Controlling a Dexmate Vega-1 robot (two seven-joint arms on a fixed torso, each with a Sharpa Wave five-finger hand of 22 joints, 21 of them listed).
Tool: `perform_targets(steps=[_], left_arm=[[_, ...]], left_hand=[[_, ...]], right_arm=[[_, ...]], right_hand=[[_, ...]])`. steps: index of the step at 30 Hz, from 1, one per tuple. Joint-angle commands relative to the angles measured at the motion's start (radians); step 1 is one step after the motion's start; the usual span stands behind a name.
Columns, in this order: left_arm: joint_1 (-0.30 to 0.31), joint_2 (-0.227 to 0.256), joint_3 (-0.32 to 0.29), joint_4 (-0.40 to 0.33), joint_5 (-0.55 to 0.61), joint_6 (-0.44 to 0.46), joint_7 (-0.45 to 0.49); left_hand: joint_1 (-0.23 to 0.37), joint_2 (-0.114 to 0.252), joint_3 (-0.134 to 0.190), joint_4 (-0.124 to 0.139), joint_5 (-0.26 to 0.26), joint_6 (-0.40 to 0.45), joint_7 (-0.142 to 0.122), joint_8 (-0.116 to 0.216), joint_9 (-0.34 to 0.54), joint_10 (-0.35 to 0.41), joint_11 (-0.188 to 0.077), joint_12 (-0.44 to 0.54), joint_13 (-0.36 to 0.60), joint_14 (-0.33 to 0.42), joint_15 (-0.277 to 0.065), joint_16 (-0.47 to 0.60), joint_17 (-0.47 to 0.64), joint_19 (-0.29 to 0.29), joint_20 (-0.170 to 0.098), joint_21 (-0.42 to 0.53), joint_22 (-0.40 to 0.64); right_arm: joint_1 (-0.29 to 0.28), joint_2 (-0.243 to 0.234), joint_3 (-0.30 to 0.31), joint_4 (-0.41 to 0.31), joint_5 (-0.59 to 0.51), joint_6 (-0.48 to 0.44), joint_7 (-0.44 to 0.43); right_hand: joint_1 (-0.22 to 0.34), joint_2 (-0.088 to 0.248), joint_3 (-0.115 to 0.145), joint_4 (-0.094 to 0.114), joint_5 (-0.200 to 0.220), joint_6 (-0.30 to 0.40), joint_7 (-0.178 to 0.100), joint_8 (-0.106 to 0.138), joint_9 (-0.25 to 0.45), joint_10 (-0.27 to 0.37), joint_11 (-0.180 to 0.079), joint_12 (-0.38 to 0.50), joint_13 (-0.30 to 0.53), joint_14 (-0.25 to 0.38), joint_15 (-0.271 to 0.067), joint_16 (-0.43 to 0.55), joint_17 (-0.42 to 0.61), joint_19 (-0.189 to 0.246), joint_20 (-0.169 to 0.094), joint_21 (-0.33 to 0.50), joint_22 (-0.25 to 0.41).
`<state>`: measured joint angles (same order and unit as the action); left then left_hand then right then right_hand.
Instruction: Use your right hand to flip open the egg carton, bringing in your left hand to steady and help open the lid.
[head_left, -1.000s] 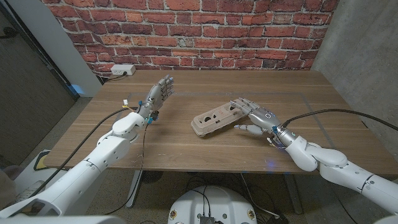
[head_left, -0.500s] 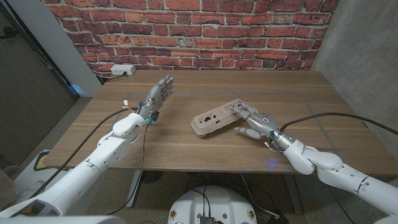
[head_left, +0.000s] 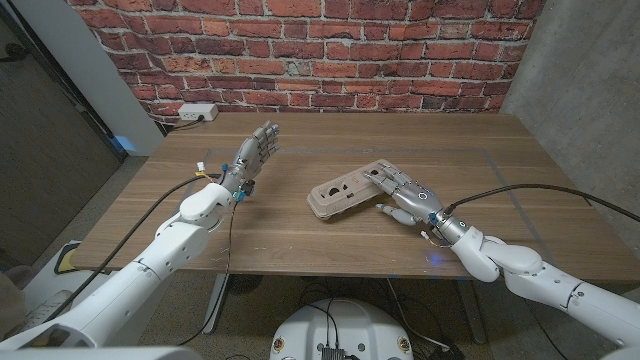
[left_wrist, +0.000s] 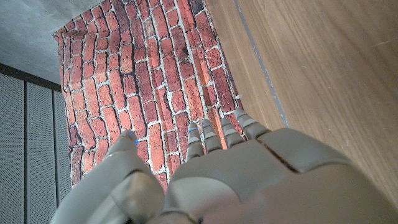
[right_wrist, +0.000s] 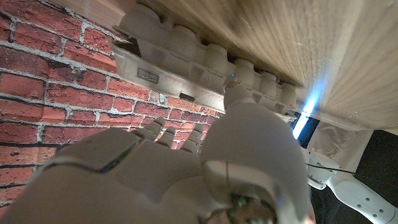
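L hand (head_left: 254, 153) is hanging raised over the table's (head_left: 300, 235) left-centre, fingers apart and pointing up toward the brick wall (head_left: 300, 50), holding nothing. It's sitting where it was a sec ago, so no change there. It's well apart from the egg carton (head_left: 352, 189); the left wrist view is giving just wall and bare wood past the fingertips (left_wrist: 194, 144).

Carton is lying closed, angled across the table's middle, just right of centre, lid not lifted yet.

R hand (head_left: 408, 196) is where the change is: over the last sec it's been dipping slightly at the carton's right end, w/ the forearm swinging in lower. Fingers are now draped on the lid's right part, thumb tucking at the near edge. Looks like contact, not a real hold; can't tell if anything's hooked under the lip. In the right wrist view the thumb tip is in front of the carton's cup row.

Judgement: R is hunting for purchase on the lid edge; flip not started, L not brought in yet.
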<state>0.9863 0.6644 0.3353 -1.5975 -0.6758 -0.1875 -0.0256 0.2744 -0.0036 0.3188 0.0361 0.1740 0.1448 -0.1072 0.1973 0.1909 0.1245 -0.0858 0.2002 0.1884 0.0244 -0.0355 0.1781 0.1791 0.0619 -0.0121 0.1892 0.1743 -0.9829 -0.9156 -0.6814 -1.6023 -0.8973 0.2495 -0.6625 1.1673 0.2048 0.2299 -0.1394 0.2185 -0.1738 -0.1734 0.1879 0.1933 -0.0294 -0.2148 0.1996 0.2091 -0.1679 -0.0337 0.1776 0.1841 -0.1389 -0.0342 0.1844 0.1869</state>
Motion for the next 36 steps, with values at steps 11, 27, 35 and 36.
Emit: perform_targets(steps=[11, 27, 35, 36], left_arm=[[0.016, 0.005, -0.007, -0.016, -0.004, 0.001, 0.010], [0.022, -0.004, -0.006, -0.016, -0.006, -0.003, 0.018], [0.025, -0.005, -0.007, -0.017, -0.006, -0.005, 0.020], [0.025, -0.006, -0.007, -0.017, -0.007, -0.006, 0.020]], left_hand=[[-0.019, 0.001, -0.010, 0.004, 0.006, 0.009, 0.003, 0.003, 0.003, -0.001, 0.002, 0.004, 0.003, -0.007, -0.029, 0.006, 0.004, -0.005, -0.002, 0.005, 0.003], [-0.027, 0.002, -0.014, 0.009, 0.007, 0.007, 0.002, 0.002, 0.002, -0.011, -0.001, 0.001, 0.003, -0.007, -0.029, 0.007, 0.004, -0.007, -0.003, 0.005, 0.003], [-0.030, 0.003, -0.015, 0.011, 0.007, 0.008, 0.004, 0.002, 0.002, -0.011, -0.002, 0.001, 0.003, -0.008, -0.029, 0.007, 0.003, -0.007, -0.002, 0.005, 0.003], [-0.030, 0.003, -0.015, 0.011, 0.007, 0.007, 0.004, 0.002, 0.002, -0.011, -0.002, 0.001, 0.003, -0.008, -0.028, 0.007, 0.003, -0.007, -0.002, 0.005, 0.003]], right_arm=[[0.059, 0.019, -0.068, 0.049, -0.029, 0.007, -0.003], [0.064, 0.021, -0.075, 0.059, -0.001, 0.023, -0.013], [0.068, 0.031, -0.080, 0.070, 0.003, 0.030, -0.021], [0.069, 0.032, -0.081, 0.071, 0.001, 0.030, -0.022]], right_hand=[[0.021, -0.006, 0.033, 0.010, 0.009, -0.118, -0.003, 0.000, 0.005, -0.056, -0.001, -0.009, -0.002, -0.090, -0.126, 0.004, 0.004, -0.027, -0.096, 0.006, 0.002], [0.022, -0.004, 0.083, 0.052, 0.007, -0.047, -0.013, 0.035, 0.003, 0.076, -0.004, 0.050, 0.009, -0.041, -0.147, 0.029, 0.004, -0.006, -0.100, 0.024, 0.001], [0.019, -0.007, 0.092, 0.062, 0.005, -0.025, -0.015, 0.042, 0.003, 0.126, -0.005, 0.069, 0.015, -0.022, -0.154, 0.034, 0.003, 0.007, -0.101, 0.030, 0.001], [0.018, -0.007, 0.095, 0.065, 0.005, -0.020, -0.016, 0.043, 0.002, 0.139, -0.005, 0.073, 0.016, -0.014, -0.155, 0.036, 0.003, 0.011, -0.100, 0.031, 0.001]])
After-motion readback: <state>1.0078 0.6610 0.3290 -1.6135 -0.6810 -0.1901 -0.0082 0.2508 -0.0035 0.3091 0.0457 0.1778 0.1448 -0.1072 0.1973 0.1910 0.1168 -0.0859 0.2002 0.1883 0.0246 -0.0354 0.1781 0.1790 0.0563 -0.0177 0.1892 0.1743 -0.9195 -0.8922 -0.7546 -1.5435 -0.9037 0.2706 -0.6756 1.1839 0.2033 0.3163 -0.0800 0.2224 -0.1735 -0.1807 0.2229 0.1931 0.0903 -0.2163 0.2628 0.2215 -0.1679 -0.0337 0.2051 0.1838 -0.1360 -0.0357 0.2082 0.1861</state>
